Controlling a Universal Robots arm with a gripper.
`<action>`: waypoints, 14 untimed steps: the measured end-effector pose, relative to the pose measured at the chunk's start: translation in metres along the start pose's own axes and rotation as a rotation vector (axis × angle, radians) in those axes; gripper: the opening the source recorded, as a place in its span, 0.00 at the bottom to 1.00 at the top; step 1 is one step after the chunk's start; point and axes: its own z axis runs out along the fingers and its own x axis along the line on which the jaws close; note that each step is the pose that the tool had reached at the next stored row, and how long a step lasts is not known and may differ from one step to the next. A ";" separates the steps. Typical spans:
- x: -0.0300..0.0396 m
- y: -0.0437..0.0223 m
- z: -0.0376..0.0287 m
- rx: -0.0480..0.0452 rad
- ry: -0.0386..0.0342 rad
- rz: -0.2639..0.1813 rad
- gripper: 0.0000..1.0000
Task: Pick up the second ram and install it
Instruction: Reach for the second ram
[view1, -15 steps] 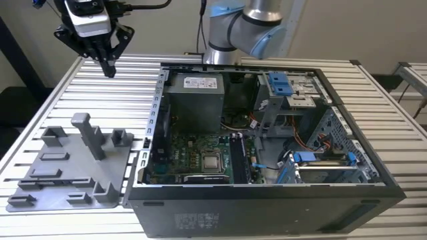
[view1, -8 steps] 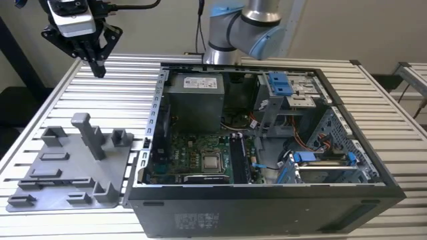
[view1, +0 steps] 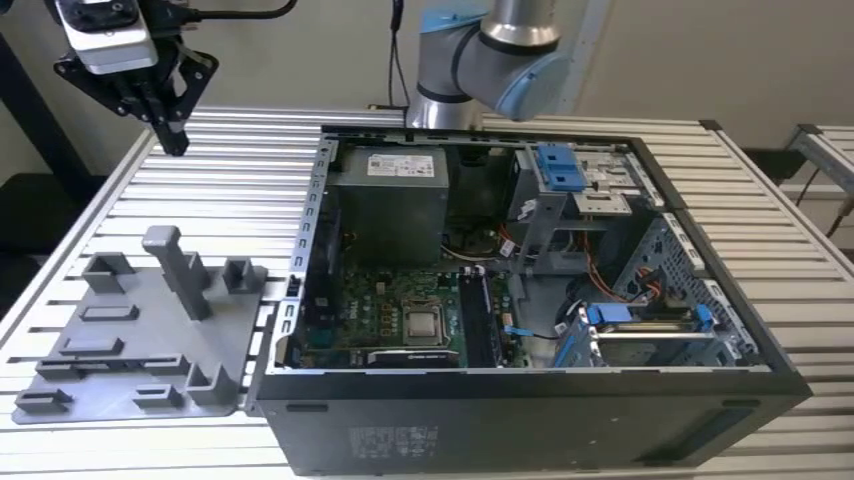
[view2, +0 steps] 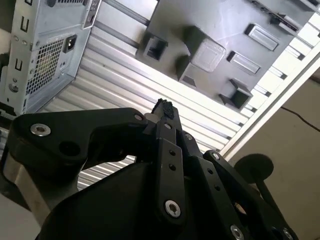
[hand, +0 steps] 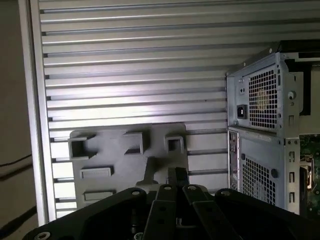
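My pincer (view1: 170, 141) is clenched, the fingertips pressed together, and I see nothing between them. It hangs in the air and points down at the ribbed metal bench (view1: 227, 175), not touching it. Below my pincer and a little forward lies the grey plastic holder (view1: 147, 335), flat on the bench, with its tall post (view1: 178, 272) upright; in both wrist views its pockets show no dark stick. Farther from my pincer, just beside the holder, the open computer case (view1: 534, 425) lies on its side. Deep inside it, well apart from my pincer, is the green motherboard (view1: 387, 300). A slim dark stick, which I take for the second ram (view1: 474, 318), stands edge-up in the slots there. I cannot tell if it is fully seated.
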 end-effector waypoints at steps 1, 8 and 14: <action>0.0028 -0.0002 0.0000 0.0000 0.0000 0.000 0.11; 0.0223 -0.0016 0.0001 0.0001 0.0001 0.000 0.11; 0.0330 -0.0024 0.0002 0.0000 0.0000 0.000 0.11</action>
